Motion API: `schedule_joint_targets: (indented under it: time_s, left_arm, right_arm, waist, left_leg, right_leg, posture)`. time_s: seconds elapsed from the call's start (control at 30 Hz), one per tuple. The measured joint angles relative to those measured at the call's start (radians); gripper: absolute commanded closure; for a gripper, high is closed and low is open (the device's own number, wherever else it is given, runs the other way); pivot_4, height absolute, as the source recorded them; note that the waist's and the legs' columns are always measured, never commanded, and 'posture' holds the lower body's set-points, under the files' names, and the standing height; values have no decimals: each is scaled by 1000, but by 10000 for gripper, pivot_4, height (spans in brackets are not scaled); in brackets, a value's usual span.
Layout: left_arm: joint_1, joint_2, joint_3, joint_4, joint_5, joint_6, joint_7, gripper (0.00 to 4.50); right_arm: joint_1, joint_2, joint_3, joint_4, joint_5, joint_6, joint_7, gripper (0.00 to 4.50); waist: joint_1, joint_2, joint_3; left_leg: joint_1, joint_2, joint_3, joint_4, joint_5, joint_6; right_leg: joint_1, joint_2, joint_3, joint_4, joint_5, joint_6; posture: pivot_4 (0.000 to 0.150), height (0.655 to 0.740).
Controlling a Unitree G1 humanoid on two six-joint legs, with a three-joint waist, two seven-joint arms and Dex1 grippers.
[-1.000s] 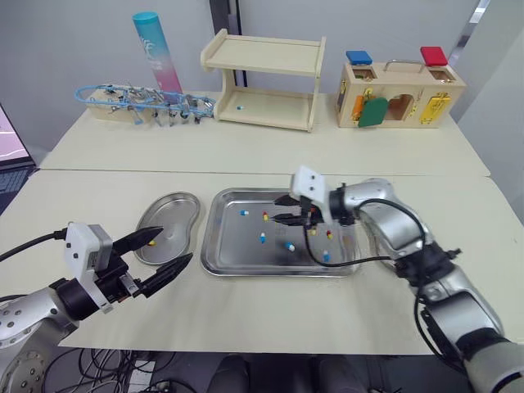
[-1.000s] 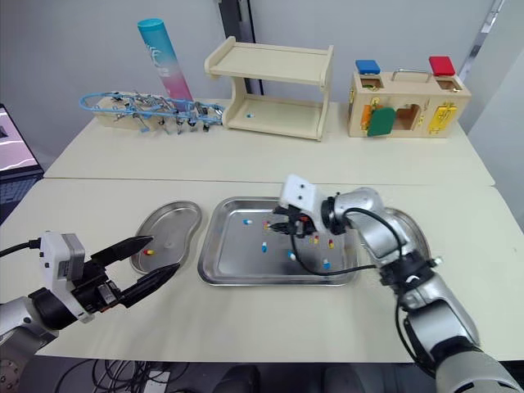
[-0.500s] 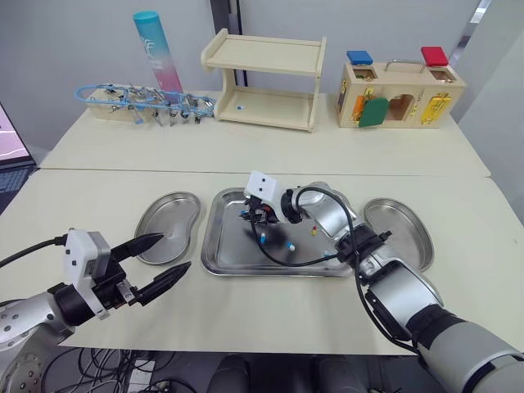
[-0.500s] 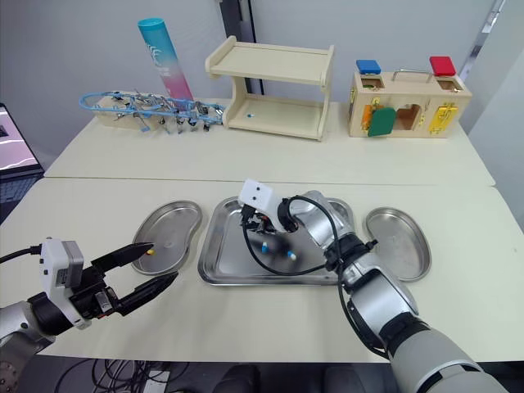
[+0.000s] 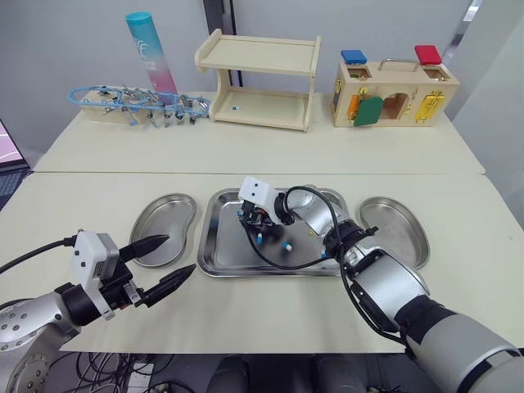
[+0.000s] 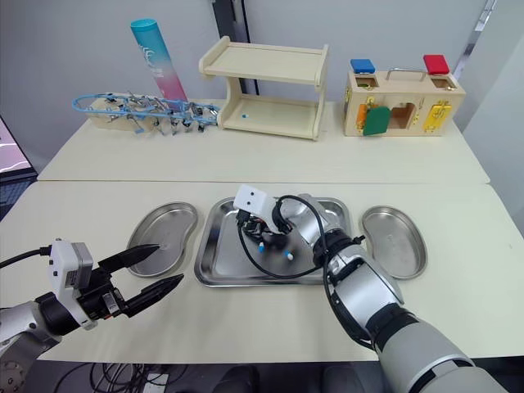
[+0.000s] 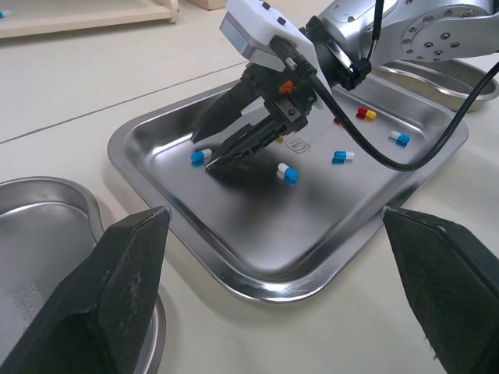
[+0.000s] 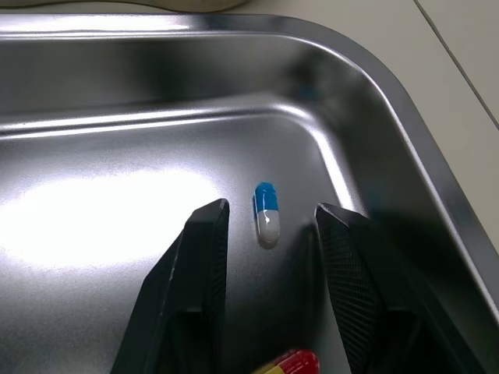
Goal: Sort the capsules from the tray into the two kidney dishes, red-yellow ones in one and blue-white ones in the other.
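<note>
Right claw [image 8: 270, 207] had swept across the tray [image 5: 246, 270] and sat spread, a blue-white capsule [image 8: 266, 214] between its fingers [image 8: 204, 241], so a pinch looked next; left claw [image 5: 181, 253] spread too.

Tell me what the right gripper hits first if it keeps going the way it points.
The right gripper would most likely meet the blue-white capsule between its open fingers, then the tray floor under it.

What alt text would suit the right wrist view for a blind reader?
A blue-white capsule lies on the tray between the open jaws of the right gripper, touching neither. A red-yellow capsule lies closer to the wrist.
</note>
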State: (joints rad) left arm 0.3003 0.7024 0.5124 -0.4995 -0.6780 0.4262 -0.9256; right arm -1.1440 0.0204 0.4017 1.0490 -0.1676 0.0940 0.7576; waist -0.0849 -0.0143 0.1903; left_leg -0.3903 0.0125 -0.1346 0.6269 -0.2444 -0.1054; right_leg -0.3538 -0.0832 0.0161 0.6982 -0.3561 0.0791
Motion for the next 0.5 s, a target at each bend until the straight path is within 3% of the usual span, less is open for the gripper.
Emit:
schedule_joint_targets:
  time_s: [0.13,0.37,0.5]
  left_arm:
    - [-1,0,-1,0,3,-1,1,0]
    - [-33,4,-20,3,17,-5,-4,0]
    - [-64,23,-57,-6,16,-5,-21,0]
  right_arm:
    - [-6,5,-28,19,2,3,14,44733]
    - [8,-15,-60,-88,30,30,84,44733]
    - [127,-120,-77,-442,67,143,147,44733]
  waist:
    - [0,0,0]
    - [1,0,0]
    - [13,0,0]
  left_leg:
    - [0,0,0,0,0,0]
    - [0,0,0,0,0,0]
    - [-2,0,-1,0,0,0]
  right_leg:
    - [0,0,0,0,0,0]
    - [0,0,0,0,0,0]
    - [0,0,-1,-1,0,0]
  posture:
    - [1500,7400]
    - [1500,7400]
    - [1500,7400]
